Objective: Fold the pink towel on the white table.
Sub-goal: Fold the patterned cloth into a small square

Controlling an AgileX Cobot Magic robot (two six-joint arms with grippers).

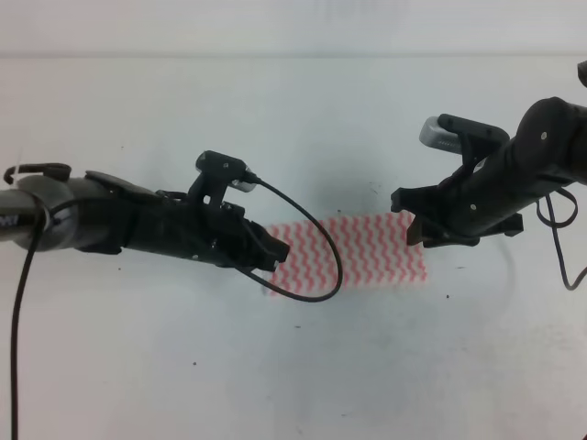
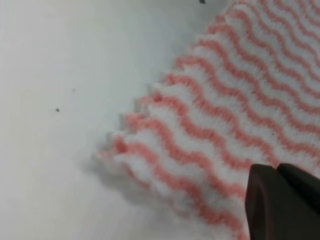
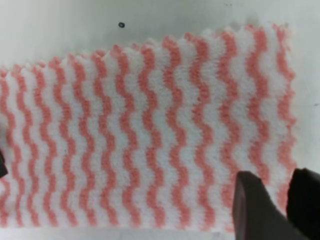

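The pink towel (image 1: 358, 249) lies flat on the white table (image 1: 293, 376) at the centre, as a small rectangle. In the left wrist view its near corner (image 2: 150, 130) shows stacked layers. My left gripper (image 1: 272, 254) is low over the towel's left end. Its fingers (image 2: 295, 200) look closed together over the towel's edge, and the cloth is not lifted. My right gripper (image 1: 415, 231) is at the towel's right end. Its two fingers (image 3: 255, 205) stand slightly apart above the towel (image 3: 150, 135), near its right edge, holding nothing.
A black cable (image 1: 316, 266) loops from the left arm across the towel's left part. Small dark specks (image 3: 121, 24) dot the table. Bare white tabletop (image 2: 50, 60) lies on all sides of the towel.
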